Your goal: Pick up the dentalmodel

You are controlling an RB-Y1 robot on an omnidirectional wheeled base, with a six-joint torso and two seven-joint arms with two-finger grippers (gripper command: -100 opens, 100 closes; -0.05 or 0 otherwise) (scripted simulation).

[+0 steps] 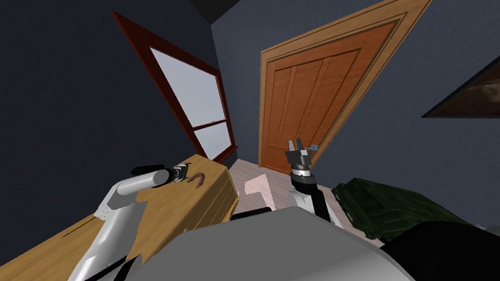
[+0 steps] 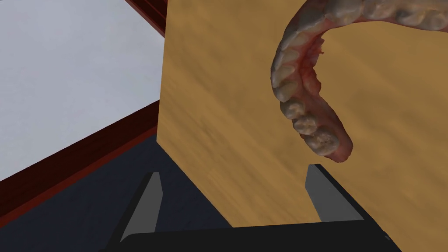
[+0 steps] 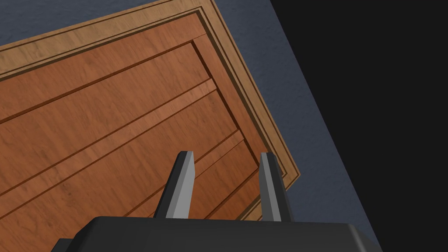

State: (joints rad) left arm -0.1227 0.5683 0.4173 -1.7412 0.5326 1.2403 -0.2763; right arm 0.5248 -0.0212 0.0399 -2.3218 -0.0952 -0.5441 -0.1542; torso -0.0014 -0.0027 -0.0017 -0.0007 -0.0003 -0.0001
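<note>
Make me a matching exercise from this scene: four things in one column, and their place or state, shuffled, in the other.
Things
1. teeth model
2. left gripper
3. right gripper
4. window

Place or state
A. faces the brown door, holding nothing
B. lies on the wooden top, not gripped
C. has a dark red frame
D. open, just short of the teeth, at the top's edge

Pairs: 1-B, 2-D, 3-A, 4-C
</note>
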